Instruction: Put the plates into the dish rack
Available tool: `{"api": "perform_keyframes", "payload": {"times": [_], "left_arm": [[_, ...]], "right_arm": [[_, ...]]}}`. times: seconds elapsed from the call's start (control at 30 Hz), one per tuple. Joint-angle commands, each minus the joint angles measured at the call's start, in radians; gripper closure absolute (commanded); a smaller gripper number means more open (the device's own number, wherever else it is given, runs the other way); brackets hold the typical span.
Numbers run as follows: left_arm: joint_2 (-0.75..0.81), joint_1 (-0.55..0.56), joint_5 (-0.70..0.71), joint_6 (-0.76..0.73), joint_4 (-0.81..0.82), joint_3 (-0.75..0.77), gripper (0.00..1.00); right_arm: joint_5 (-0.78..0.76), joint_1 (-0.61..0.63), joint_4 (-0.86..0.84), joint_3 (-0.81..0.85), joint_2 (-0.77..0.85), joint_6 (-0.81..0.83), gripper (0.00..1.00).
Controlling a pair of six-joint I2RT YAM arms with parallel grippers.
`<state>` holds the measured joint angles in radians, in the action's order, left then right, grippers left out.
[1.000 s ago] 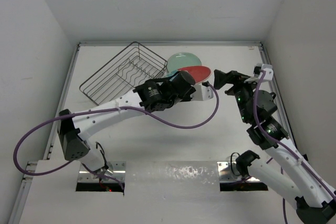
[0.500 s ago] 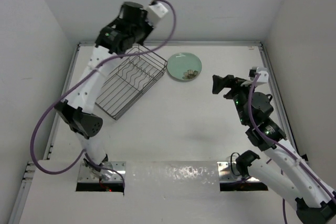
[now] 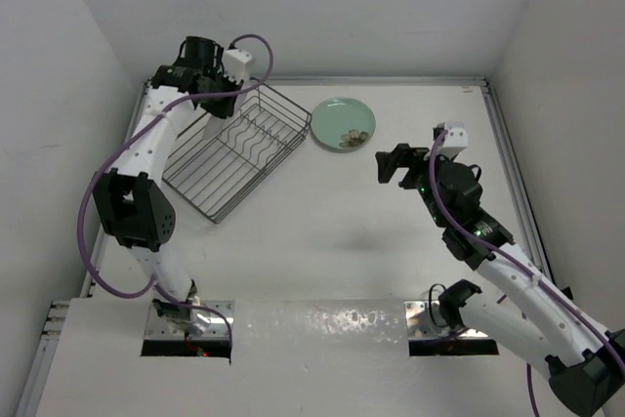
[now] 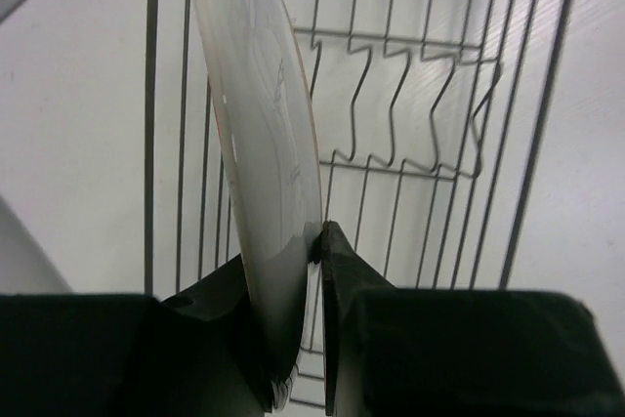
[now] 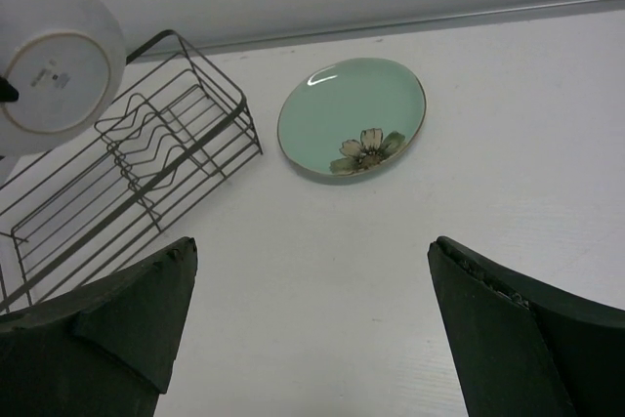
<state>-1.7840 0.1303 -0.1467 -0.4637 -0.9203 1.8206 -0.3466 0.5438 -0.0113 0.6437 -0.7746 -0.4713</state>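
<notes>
1. Left wrist view only: the larger plate (image 4: 264,124) is seen edge-on and upright. Its rim is clamped between the fingers of the left pincer (image 4: 293,251), with the dish rack (image 4: 420,114) and its wavy divider wires lying beneath.
2. Right wrist view only: the white underside and foot ring of that plate are shown, held over the far left end of the rack. The flower motif on the mint plate (image 5: 352,129) is legible here.
3. Top view only: the rack is seen set askew at the far left of the surface (image 3: 322,231). The mint plate lies flat just beside the rack's far right corner, not touching it.
4. Hidden: in the top view the larger plate is partly concealed by the left wrist. Its decorated face is turned away from every camera.
5. Undetermined: whether the held plate's lower edge touches any rack wire cannot be told.
6. Right pincer (image 5: 312,246): its fingers are spread wide and hold nothing. It is raised above the surface, near the mint plate.
7. Rack contents: only its own divider wires are seen inside.
</notes>
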Motion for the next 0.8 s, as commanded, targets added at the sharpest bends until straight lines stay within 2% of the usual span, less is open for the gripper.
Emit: {"api": "perform_keyframes", "payload": {"times": [0.0, 0.13, 0.43, 0.77], "left_arm": [[0.127, 0.009, -0.119, -0.012, 0.232, 0.075, 1.0], [0.129, 0.011, -0.18, 0.002, 0.209, 0.115, 1.0], [0.127, 0.023, -0.295, 0.022, 0.176, 0.089, 1.0], [0.132, 0.031, -0.327, 0.034, 0.16, 0.04, 1.0]], "right_arm": [[0.024, 0.001, -0.027, -0.016, -0.008, -0.013, 0.01], [0.024, 0.001, -0.041, -0.033, -0.014, -0.018, 0.01], [0.029, 0.001, -0.038, -0.029, -0.018, -0.023, 0.01], [0.041, 0.001, -0.033, -0.026, -0.031, -0.032, 0.01]]}}
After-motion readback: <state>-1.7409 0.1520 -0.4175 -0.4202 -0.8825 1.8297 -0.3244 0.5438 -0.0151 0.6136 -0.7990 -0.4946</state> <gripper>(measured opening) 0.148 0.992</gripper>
